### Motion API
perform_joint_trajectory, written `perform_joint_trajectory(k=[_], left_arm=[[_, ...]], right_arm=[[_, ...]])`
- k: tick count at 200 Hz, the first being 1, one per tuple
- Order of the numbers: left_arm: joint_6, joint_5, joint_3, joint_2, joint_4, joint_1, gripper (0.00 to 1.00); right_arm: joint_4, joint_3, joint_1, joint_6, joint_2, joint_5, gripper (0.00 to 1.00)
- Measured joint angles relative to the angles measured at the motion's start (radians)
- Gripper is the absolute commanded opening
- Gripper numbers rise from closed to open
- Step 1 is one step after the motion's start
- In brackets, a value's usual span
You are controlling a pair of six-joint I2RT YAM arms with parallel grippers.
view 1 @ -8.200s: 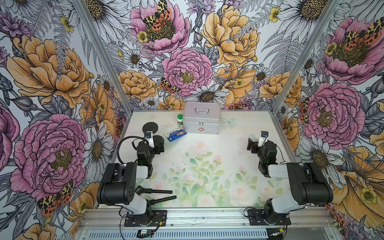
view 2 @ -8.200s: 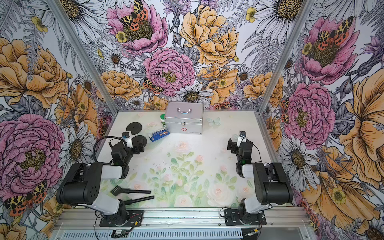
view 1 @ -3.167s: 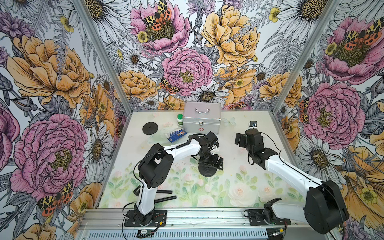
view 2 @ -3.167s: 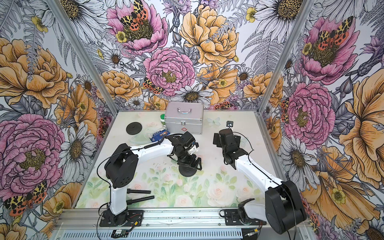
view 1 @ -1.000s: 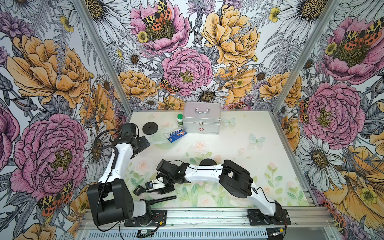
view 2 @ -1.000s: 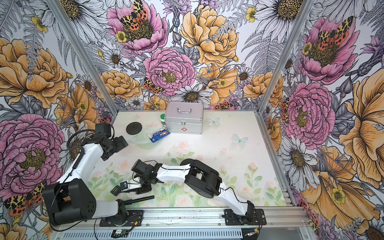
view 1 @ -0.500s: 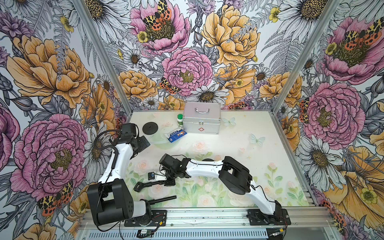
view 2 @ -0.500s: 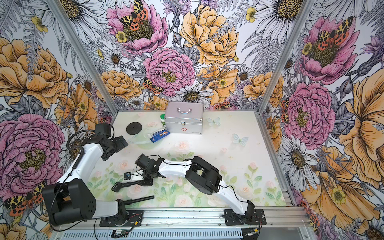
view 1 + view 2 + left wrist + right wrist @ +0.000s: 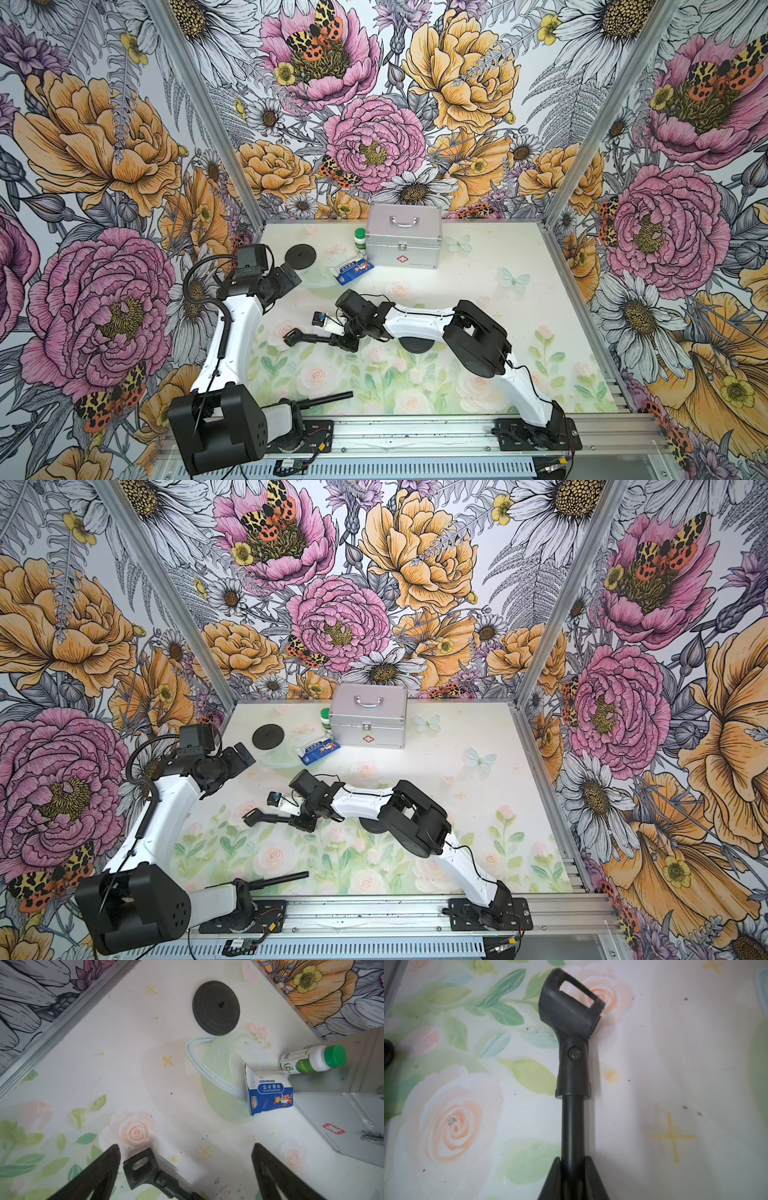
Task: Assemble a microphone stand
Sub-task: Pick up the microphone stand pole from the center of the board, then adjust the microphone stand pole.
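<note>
— Well, what has the right gripper [image 9: 572,1159] got?

— Its jaws are pressed tight on the thin black rod [image 9: 572,1126] that carries the black plastic microphone clip [image 9: 571,1007]. They grip low on the rod, and the clip's slotted cradle points away from the wrist. In both top views the clip [image 9: 293,337] [image 9: 251,816] sits left of centre over the flower-printed table mat [image 9: 540,332]. Whether it touches the mat I cannot tell.

— And the left gripper [image 9: 186,1147]?

— Spread wide and holding nothing, near the left wall. Through its wrist camera the clip shows between its two black fingers [image 9: 99,1172], apart from both.

— Where are the other stand parts?

— One flat round black base disc [image 9: 301,255] lies at the back left. A second black disc [image 9: 415,345] is partly hidden under the right arm, near the centre. A loose black pole [image 9: 328,398] lies at the front edge, by the left arm's base.

— Anything else?

— A silver metal case [image 9: 403,239] stands against the back wall. A white bottle with a green cap [image 9: 360,239] is just beside it, and a blue gauze bandage packet [image 9: 353,270] lies in front of the bottle.
</note>
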Motion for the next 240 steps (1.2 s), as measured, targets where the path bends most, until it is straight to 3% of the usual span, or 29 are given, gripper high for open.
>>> perform_joint_trajectory(k=[62,112,154,181,197,240], left_arm=[[-0.070,0.037,0.049,-0.012,0.093,-0.107,0.99],[-0.073,0.006,0.056,-0.005,0.234,-0.336,0.99],[-0.053,-0.001,0.056,0.027,0.356,-0.504,0.99],[-0.018,0.008,0.045,0.061,0.450,-0.641,0.99],[0.018,0.076,0.007,0.072,0.540,-0.707,0.99],[0.109,0.262,-0.073,0.107,0.726,-0.767,0.99]], right_arm=[[0.257,-0.420,-0.150,0.179,-0.319,0.173,0.00],[0.522,-0.716,-0.253,0.323,-0.606,0.332,0.00],[0.694,-0.932,-0.370,0.445,-0.764,0.392,0.00],[0.790,-1.029,-0.456,0.480,-0.819,0.338,0.00],[0.845,-1.067,-0.493,0.494,-0.846,0.248,0.00],[0.922,-1.138,-0.581,0.522,-0.989,-0.013,0.00]])
